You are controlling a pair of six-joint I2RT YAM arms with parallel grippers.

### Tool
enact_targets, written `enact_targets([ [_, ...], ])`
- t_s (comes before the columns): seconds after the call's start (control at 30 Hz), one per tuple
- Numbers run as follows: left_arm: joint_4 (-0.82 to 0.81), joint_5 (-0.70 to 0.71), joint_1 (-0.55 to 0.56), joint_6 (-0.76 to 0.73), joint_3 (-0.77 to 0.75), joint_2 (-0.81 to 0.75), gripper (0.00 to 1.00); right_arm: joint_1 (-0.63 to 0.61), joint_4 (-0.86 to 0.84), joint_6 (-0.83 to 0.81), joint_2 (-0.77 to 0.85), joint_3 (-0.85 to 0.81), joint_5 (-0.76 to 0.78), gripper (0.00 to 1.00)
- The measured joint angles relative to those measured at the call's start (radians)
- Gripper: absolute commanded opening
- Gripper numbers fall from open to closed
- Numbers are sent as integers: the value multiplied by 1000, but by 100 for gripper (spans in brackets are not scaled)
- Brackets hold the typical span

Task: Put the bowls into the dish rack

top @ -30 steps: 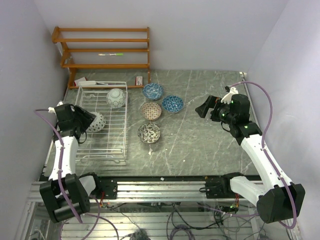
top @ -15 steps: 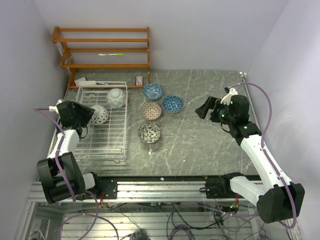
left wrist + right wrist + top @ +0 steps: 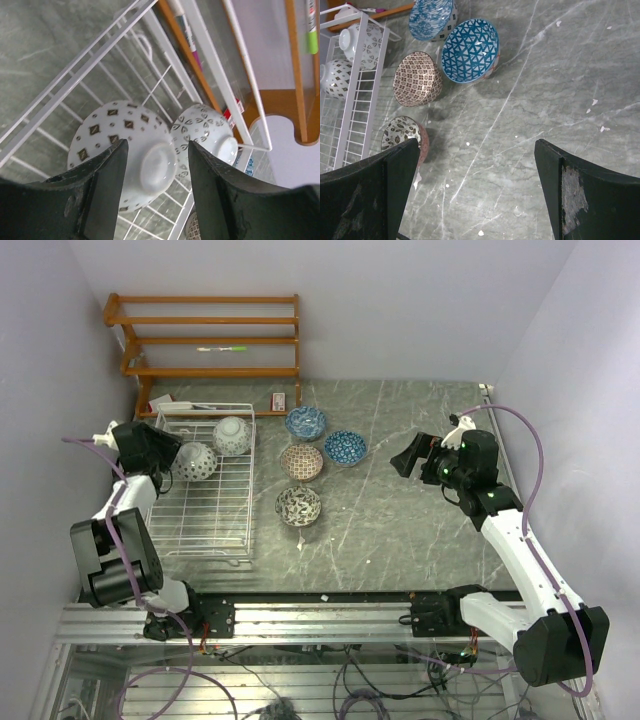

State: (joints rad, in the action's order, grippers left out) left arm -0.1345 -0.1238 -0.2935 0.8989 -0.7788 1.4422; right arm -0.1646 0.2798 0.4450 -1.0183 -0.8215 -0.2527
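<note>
A: L claw (image 3: 157, 150) state?
B: Released, fingers apart, facing upside-down diamond bowl (image 3: 107, 127) in dish rack (image 3: 215, 530), next to leaf bowl (image 3: 205, 130).
A: And R claw (image 3: 476, 145)?
B: Wide open over table (image 3: 400, 530). Far blue bowl (image 3: 432, 17), triangle blue bowl (image 3: 470, 50), brown bowl (image 3: 415, 80), dark bowl (image 3: 400, 131) stand on table beside rack.

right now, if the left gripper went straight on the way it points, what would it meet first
Most likely the upturned diamond-patterned bowl in the dish rack: its foot sits between the fingers of the left gripper in the wrist view. Depth is unclear.
</note>
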Motion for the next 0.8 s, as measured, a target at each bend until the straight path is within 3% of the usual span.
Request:
enact_targets([
  [0.2, 30, 17, 13, -14, -62, -17, 64, 0, 0, 0, -1, 0, 5, 100],
  [0.47, 192, 91, 102, -135, -106, -262, 60, 0, -13, 2, -18, 16, 2, 100],
  [0.8, 265, 176, 259, -194, -96, -148, 51, 0, -15, 4, -24, 21, -6, 100],
])
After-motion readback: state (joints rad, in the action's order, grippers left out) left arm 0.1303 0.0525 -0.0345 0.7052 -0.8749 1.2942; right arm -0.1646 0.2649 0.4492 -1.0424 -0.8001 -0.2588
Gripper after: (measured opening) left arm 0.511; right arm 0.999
